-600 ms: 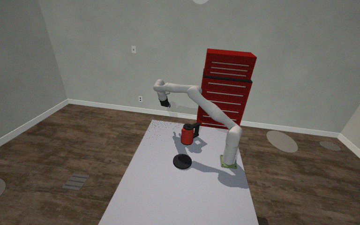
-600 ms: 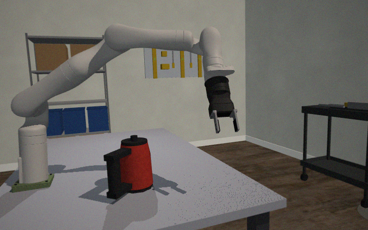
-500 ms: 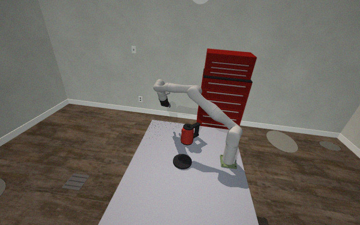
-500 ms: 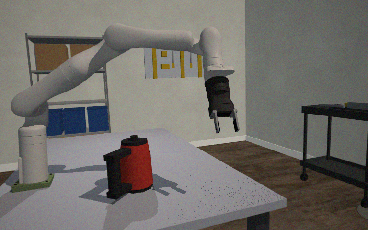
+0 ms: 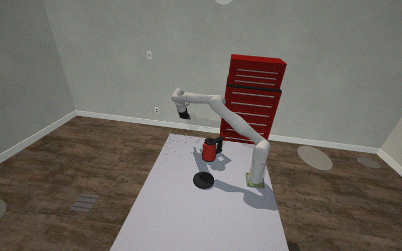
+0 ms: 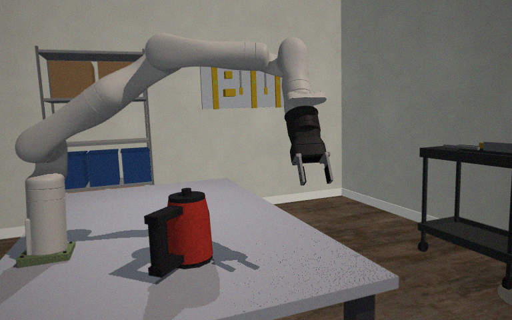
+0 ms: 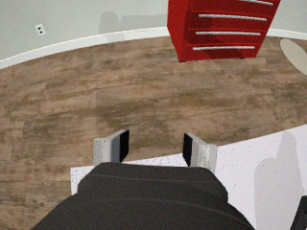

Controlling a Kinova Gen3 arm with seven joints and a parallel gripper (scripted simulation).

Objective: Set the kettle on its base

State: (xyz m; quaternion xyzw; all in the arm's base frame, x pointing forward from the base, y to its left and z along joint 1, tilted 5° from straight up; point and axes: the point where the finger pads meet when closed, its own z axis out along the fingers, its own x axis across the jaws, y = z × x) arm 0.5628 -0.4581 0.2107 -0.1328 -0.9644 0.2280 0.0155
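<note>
The round black base [image 5: 203, 179] lies flat on the table, apart from the kettle and nearer the camera in the top view. My gripper [image 5: 186, 117] is open and empty, high in the air past the table's far corner, well away from the kettle. Its fingers show spread in the exterior view [image 6: 313, 171] and in the wrist view [image 7: 155, 149].
The arm's mount [image 5: 255, 181] stands on the table to the right of the base. A red tool cabinet [image 5: 252, 99] stands against the wall behind the table. A black cart [image 6: 468, 200] stands off to the side on the floor.
</note>
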